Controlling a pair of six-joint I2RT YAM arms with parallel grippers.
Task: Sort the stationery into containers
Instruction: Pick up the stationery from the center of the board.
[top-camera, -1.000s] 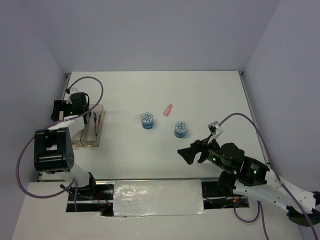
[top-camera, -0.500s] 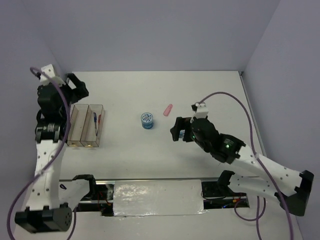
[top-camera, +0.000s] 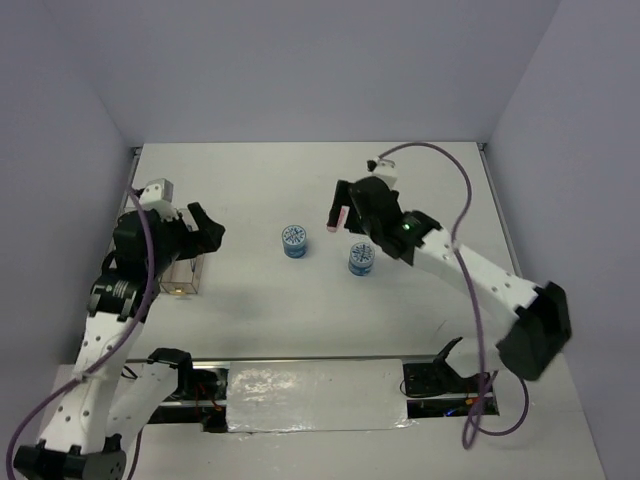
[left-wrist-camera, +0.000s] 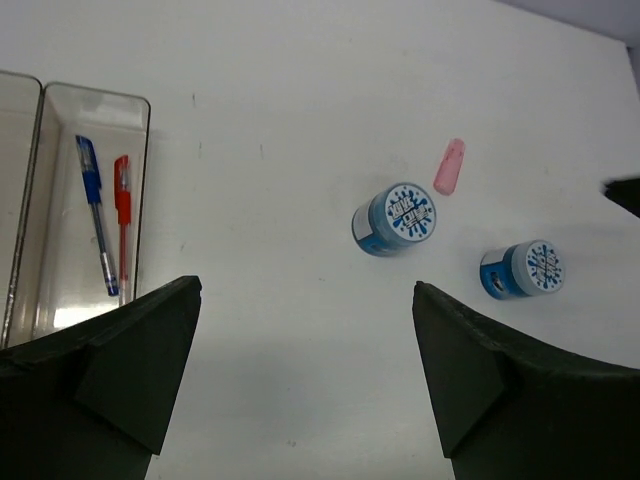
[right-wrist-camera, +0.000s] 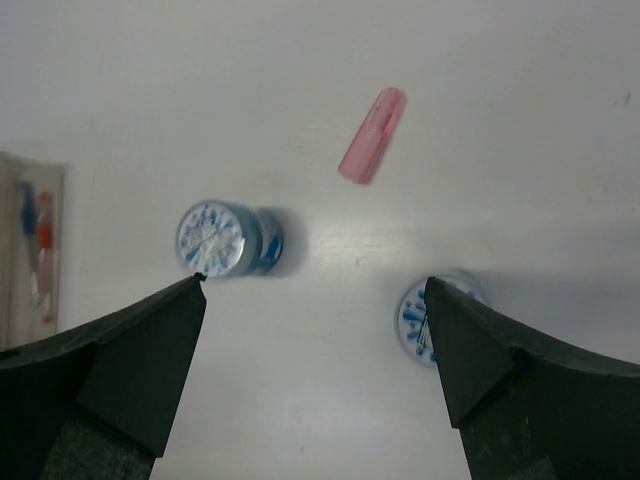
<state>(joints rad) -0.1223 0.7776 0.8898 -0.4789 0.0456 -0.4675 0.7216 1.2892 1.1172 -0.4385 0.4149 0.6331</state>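
Observation:
Two blue rolls with patterned white tops stand mid-table, the left roll (top-camera: 294, 240) (left-wrist-camera: 395, 218) (right-wrist-camera: 217, 238) and the right roll (top-camera: 361, 258) (left-wrist-camera: 522, 270) (right-wrist-camera: 416, 318). A pink bar (top-camera: 336, 218) (left-wrist-camera: 449, 166) (right-wrist-camera: 372, 135) lies just beyond them. A blue pen (left-wrist-camera: 97, 215) and a red pen (left-wrist-camera: 122, 225) lie in one bin of the containers (left-wrist-camera: 40, 130) (top-camera: 183, 280) at the left. My left gripper (top-camera: 207, 230) (left-wrist-camera: 306, 285) hangs open above bare table right of the bins. My right gripper (top-camera: 348, 205) (right-wrist-camera: 315, 280) hangs open high above the rolls, holding nothing.
Grey walls close in the white table at the back and both sides. The left arm covers most of the containers in the top view. A strip of tape (top-camera: 315, 395) and cables lie along the near edge between the arm bases.
The left arm has swung off the bins toward the table's middle. The right arm has reached from the near right out over the rolls and pink bar. Both grippers stayed open.

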